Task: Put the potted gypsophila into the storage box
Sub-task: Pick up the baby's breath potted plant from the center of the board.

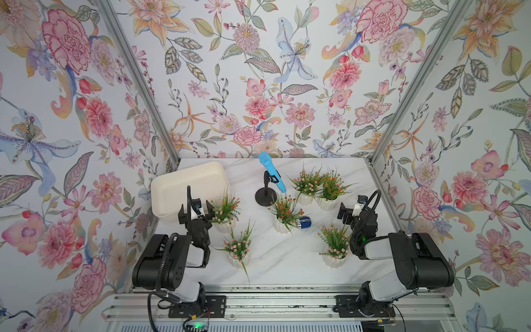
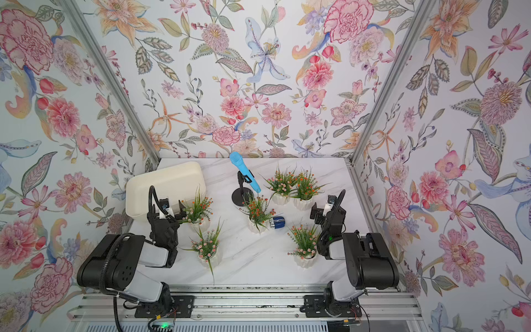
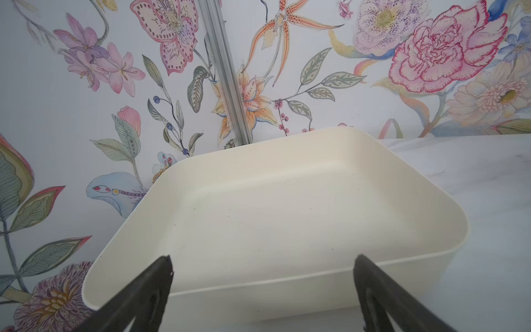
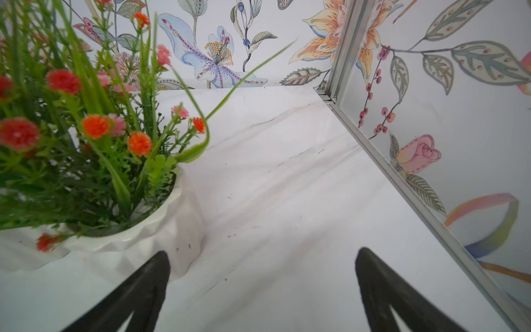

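— While the box lies bare at the far left of the table, how are the jaws set?
— Both pairs are spread wide, nothing held: left gripper at the box's near rim, right gripper beside an orange-flowered pot.
— What is missed by the wrists?
— Six pots are counted only in both top views: upright outside the box, green-bladed, pink or orange blooms, white ribbed.

Robot test booth, floral-papered walls, aluminium frame
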Tool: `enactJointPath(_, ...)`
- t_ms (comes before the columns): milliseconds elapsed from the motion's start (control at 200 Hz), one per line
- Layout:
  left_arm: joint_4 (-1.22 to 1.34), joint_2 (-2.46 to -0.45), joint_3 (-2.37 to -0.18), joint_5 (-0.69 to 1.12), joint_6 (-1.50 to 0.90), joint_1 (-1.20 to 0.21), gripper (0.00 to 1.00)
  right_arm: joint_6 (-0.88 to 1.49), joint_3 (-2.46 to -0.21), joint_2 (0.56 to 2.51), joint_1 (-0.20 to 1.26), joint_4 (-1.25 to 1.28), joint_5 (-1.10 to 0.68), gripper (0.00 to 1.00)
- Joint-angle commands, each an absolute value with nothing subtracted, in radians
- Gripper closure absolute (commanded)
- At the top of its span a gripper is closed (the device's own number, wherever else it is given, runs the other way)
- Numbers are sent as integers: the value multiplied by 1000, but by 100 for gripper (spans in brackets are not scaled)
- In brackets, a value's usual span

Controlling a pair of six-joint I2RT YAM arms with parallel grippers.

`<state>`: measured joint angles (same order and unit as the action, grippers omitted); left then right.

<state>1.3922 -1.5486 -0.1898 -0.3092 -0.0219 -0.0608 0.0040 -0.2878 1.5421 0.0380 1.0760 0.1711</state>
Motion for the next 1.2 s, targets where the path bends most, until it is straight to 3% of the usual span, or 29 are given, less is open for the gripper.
enactJointPath(0,1453,-1558,-187,-284,-9,-53,0,-11,-284,1543,41,1117,164,0)
enactJointPath(1196,1454,-1558,-188,-282,-9,-53,0,-10,-285,1543,41,1117,164,0)
